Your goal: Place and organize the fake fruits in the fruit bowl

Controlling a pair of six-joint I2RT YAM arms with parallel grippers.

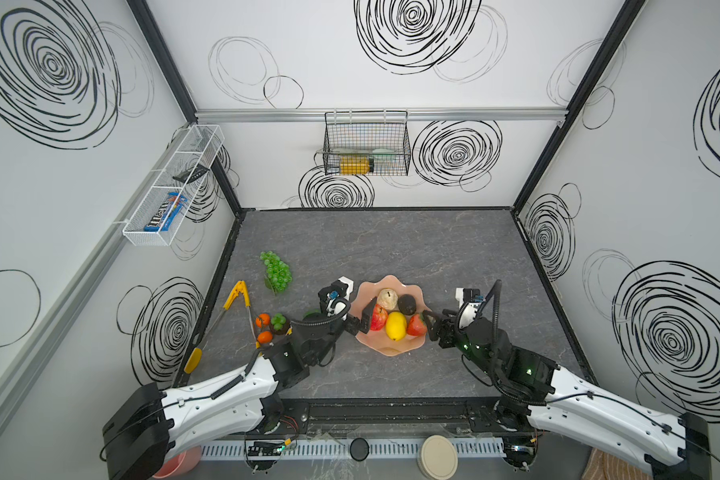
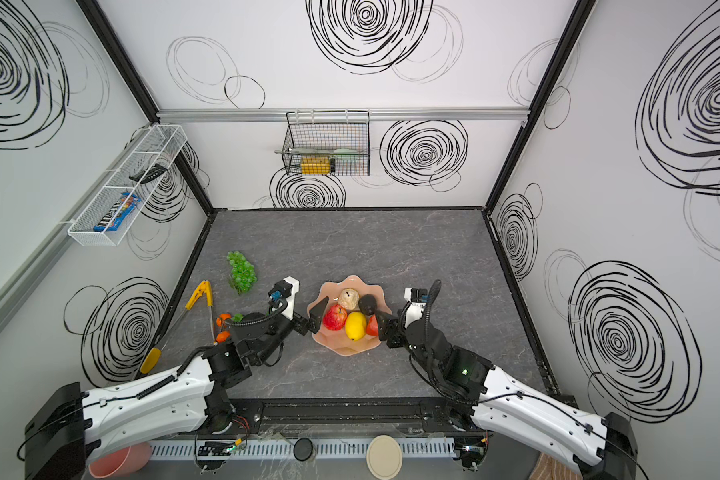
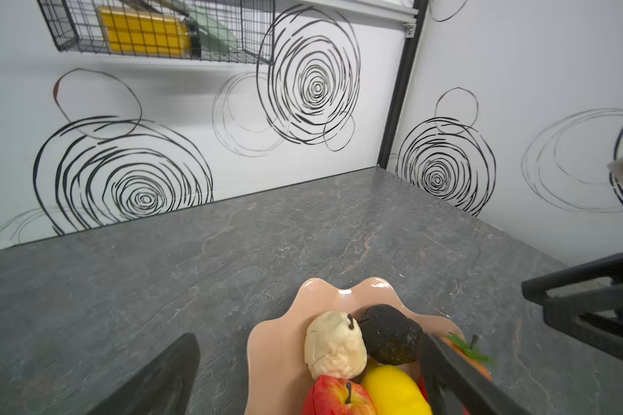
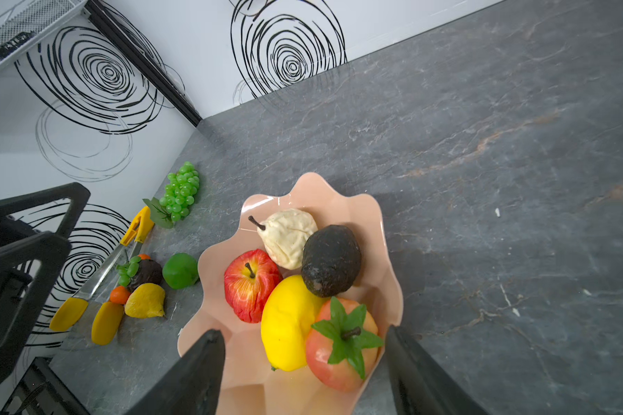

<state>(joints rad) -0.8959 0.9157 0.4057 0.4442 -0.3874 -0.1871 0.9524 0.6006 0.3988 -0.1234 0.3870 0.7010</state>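
Note:
The peach-pink scalloped fruit bowl [image 1: 391, 350] [image 4: 315, 187] holds a beige pear [image 1: 387, 298], a dark avocado [image 1: 408, 304], a red apple [image 4: 250, 284], a yellow lemon [image 4: 288, 323] and a red strawberry [image 4: 342, 345] with a green leaf cap. My right gripper [image 4: 303, 332] [image 1: 431, 327] is open at the bowl's right rim; the strawberry lies between its fingers, untouched. At the left rim my left gripper [image 3: 308, 337] [image 1: 360, 321] stands wide open around the apple side. On the table lie a green grape bunch [image 1: 276, 270], two oranges [image 1: 262, 320], a mangosteen [image 4: 146, 271] and a lime [image 4: 180, 271].
Yellow-handled tongs [image 1: 238, 299] lie by the left wall next to the loose fruits. A yellow wrinkled fruit [image 4: 145, 301] sits among them. A black wire basket [image 1: 366, 145] hangs on the back wall and a white mesh shelf [image 1: 171, 187] on the left wall.

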